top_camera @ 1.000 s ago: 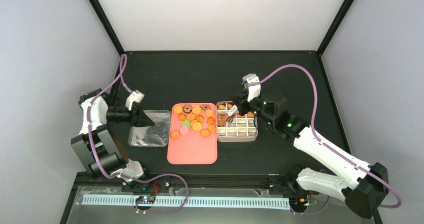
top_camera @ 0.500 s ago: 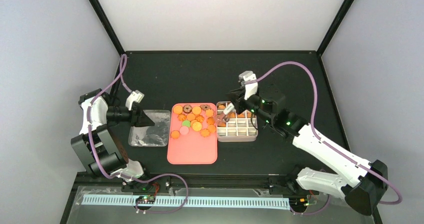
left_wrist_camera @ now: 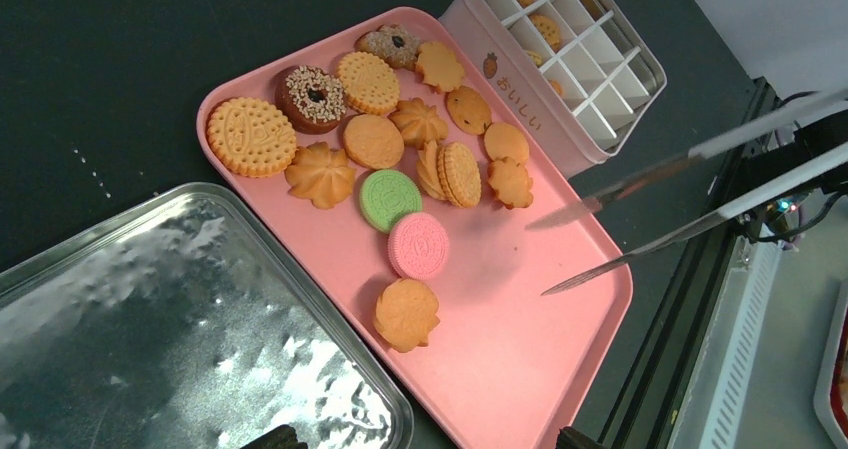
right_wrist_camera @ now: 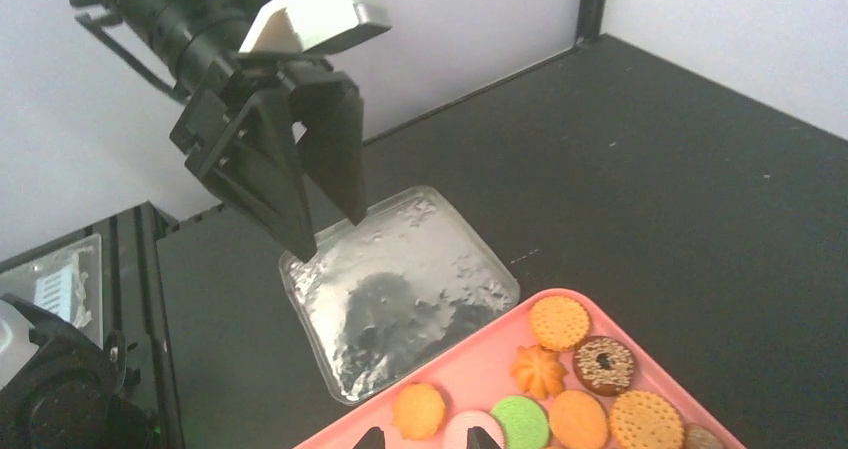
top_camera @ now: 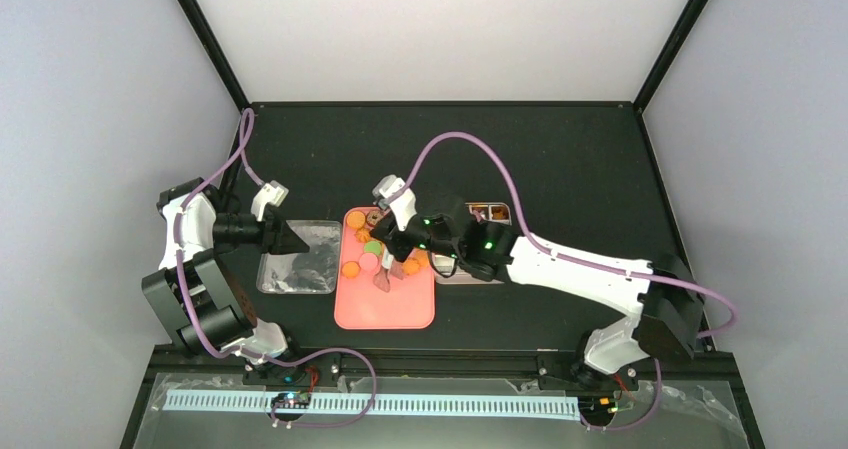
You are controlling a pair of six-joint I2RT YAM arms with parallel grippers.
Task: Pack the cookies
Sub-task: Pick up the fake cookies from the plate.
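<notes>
Showing sixteen cookies (left_wrist_camera: 373, 141) on pink tray (left_wrist_camera: 520, 349), one green, one pink, others in tin (left_wrist_camera: 510, 99) at right, reading "おいしい". Showing left gripper (right_wrist_camera: 330, 237) parted over foil pan (left_wrist_camera: 150, 309), right gripper (left_wrist_camera: 538, 259) slightly parted, holding tongs, over pink tray.

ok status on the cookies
Left gripper open over the silver tray. Right gripper above the pink tray, no cookie held. Cookies mostly on tray, few in tin. Nothing blocking.
</notes>
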